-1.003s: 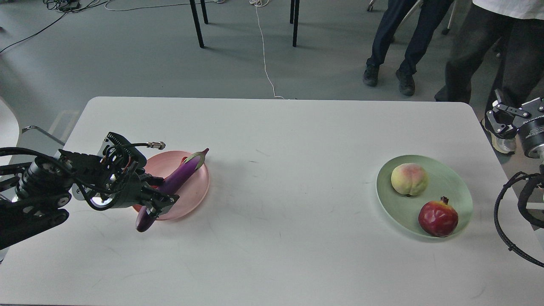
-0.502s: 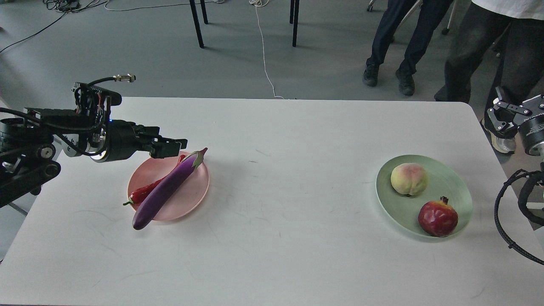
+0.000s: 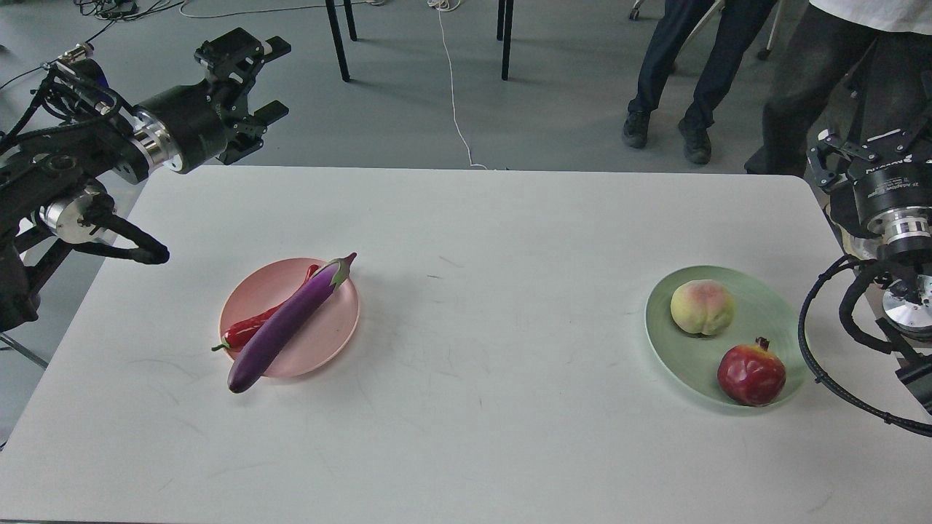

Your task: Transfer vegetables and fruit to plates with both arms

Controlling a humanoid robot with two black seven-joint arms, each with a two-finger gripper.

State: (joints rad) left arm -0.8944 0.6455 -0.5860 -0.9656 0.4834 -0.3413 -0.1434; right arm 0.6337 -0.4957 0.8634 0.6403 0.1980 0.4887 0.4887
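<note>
Left gripper (image 3: 256,80), upper left, released and empty; right gripper (image 3: 848,156), right edge, state unclear; eggplant (image 3: 287,324) spans pink plate (image 3: 331,327), sorting apparently finished

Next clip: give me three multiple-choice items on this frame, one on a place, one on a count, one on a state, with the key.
1. Where does the eggplant lie?
A. Across the pink plate, its blunt end past the rim
B. On the green plate
C. In a gripper

2. How many fruits are on the green plate?
A. One
B. Two
C. Three

3. How is the left gripper?
A. Shut on the chili
B. Open, empty, raised over the table's far-left edge
C. Resting on the plate

Key: 1 A, the eggplant crosses the plate and overhangs it. 2 B, peach and pomegranate. 3 B, fingers apart, nothing between.
</note>
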